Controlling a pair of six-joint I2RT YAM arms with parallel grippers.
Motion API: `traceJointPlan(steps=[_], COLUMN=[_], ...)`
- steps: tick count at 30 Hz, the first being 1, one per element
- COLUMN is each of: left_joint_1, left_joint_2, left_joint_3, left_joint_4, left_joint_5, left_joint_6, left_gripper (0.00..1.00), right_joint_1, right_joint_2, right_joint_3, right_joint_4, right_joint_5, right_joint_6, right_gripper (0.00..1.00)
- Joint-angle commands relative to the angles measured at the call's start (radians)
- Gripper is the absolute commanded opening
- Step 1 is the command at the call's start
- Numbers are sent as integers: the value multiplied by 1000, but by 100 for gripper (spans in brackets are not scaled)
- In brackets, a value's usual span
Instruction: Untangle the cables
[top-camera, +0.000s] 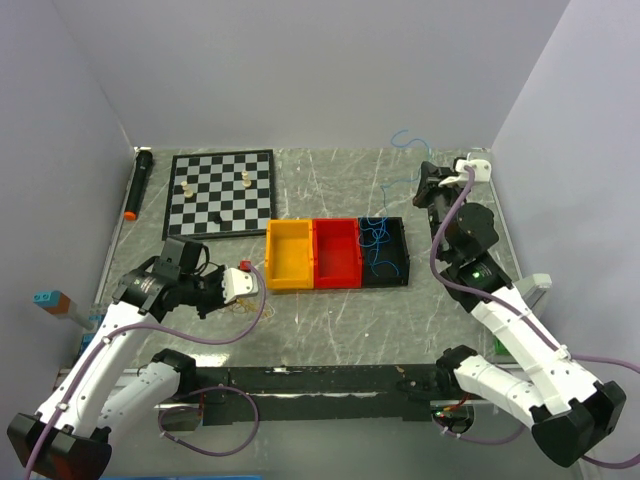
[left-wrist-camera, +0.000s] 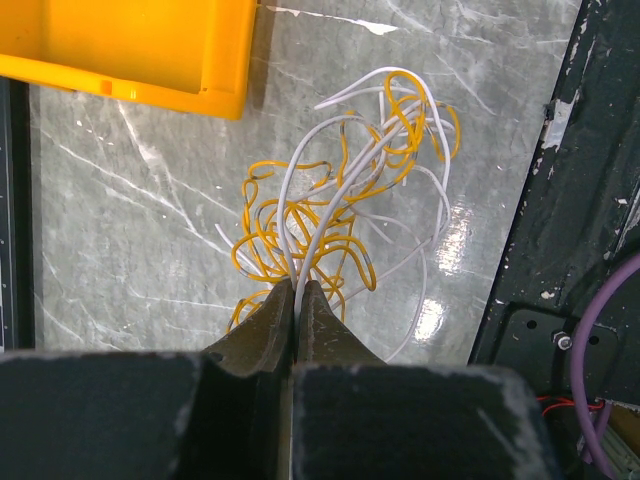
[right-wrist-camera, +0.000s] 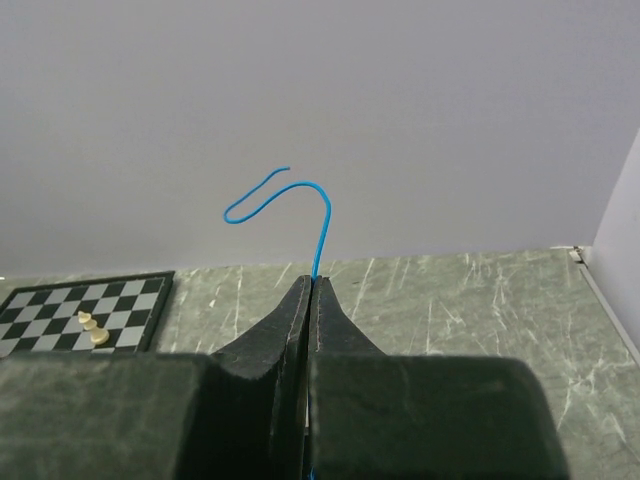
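Note:
In the left wrist view my left gripper (left-wrist-camera: 296, 287) is shut on the white cable (left-wrist-camera: 430, 190) well above the table. That cable loops through a curly yellow cable (left-wrist-camera: 290, 240), and both lie in one heap on the grey table. In the top view this gripper (top-camera: 226, 296) is to the left of the yellow bin. My right gripper (right-wrist-camera: 312, 281) is shut on the blue cable (right-wrist-camera: 323, 215), whose free end curls up above the fingertips. In the top view the right gripper (top-camera: 425, 180) is raised at the far right, and the blue cable (top-camera: 376, 236) trails down into the black bin.
Yellow (top-camera: 290, 256), red (top-camera: 337, 252) and black (top-camera: 400, 262) bins stand in a row mid-table. A chessboard (top-camera: 220, 192) with a few pieces lies at the back left, with a black orange-tipped marker (top-camera: 138, 185) beside it. The yellow bin's corner (left-wrist-camera: 140, 50) is close to the heap.

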Motion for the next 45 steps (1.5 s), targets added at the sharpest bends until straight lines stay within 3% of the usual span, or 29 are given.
traceJointPlan(steps=[1,15,32,45], left_joint_1=[2,2,2,1], left_joint_2=[1,16,19,36], left_joint_3=[16,19,20,31], left_joint_4=[0,6,1,9], left_joint_5=[38,41,49,63], left_joint_6=[-7,-14,-27,-36], left_gripper=[1,1,1,2], right_joint_1=[-18,-95,-96,57], right_joint_2=[6,-19,29,151], right_joint_3=[34,57,-135,-185], right_joint_4=[62,36,13,-239], right_joint_5=[-6,-8,21,153], right_joint_6=[24,11,128,344], right_gripper=[0,0,0,0])
